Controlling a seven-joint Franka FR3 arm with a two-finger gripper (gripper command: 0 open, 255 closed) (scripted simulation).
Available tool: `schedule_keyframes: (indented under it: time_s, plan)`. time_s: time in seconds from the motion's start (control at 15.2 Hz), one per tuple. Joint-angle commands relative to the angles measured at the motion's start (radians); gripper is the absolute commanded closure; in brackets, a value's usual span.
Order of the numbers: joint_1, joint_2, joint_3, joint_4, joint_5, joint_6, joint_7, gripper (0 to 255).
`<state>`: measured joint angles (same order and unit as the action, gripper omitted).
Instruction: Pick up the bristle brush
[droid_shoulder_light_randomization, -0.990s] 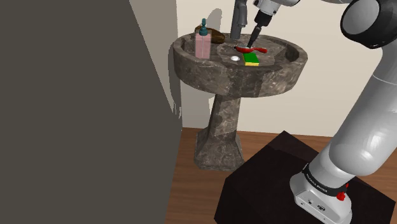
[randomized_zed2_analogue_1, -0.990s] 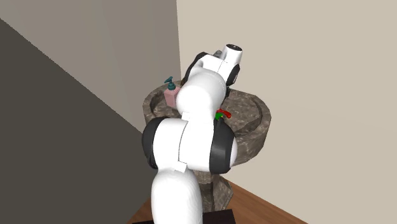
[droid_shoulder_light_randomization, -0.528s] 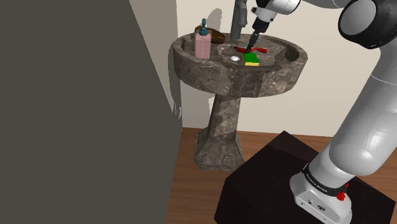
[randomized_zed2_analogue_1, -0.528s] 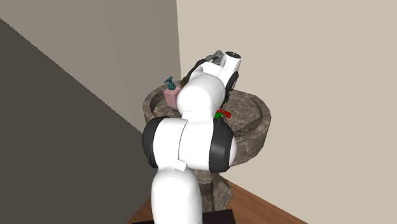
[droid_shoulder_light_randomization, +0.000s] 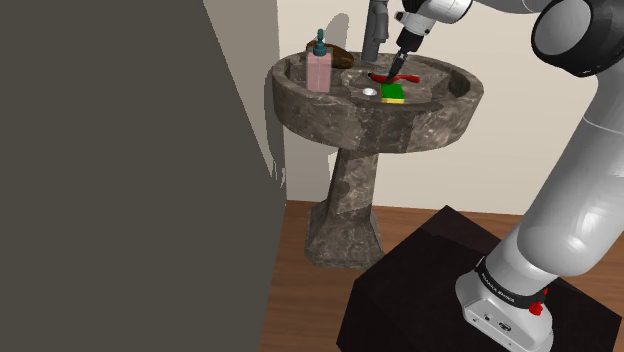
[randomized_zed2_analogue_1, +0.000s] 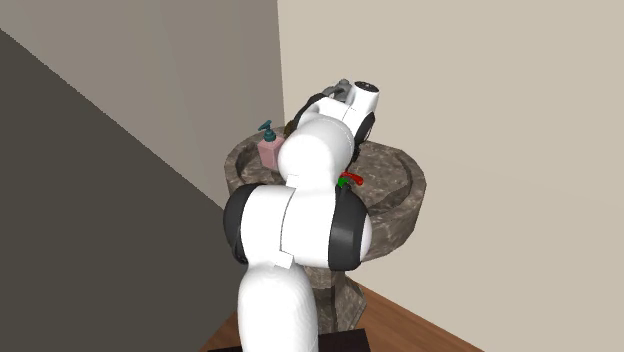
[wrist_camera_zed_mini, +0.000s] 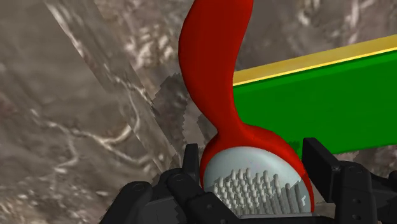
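the claw (wrist_camera_zed_mini: 254, 154) clasped the bristle brush (wrist_camera_zed_mini: 215, 95) by its head; the handle curved ahead beside the green sponge (wrist_camera_zed_mini: 318, 108).

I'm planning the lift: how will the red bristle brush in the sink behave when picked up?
The brush looks smooth and solid in one piece, so it is probably stiff and light. Its long curved handle may swing or pivot, since the claw clasps only the round head. The glossy rim could be slippery.

Stone sink (droid_shoulder_light_randomization: 425, 128) with brush (droid_shoulder_light_randomization: 382, 77), sponge (droid_shoulder_light_randomization: 396, 95), soap bottle (droid_shoulder_light_randomization: 319, 71)
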<state>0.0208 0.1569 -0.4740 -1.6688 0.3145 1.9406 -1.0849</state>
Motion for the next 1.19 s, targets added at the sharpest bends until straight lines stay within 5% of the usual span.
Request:
schedule_keyframes:
  time_s: [0.0, 1.12]
  plan:
    - [0.000, 0.000, 0.000, 0.000, 0.000, 0.000, 0.000, 255]
    - [-0.018, 0.021, -0.008, 0.226, -0.003, -0.204, 0.040, 255]
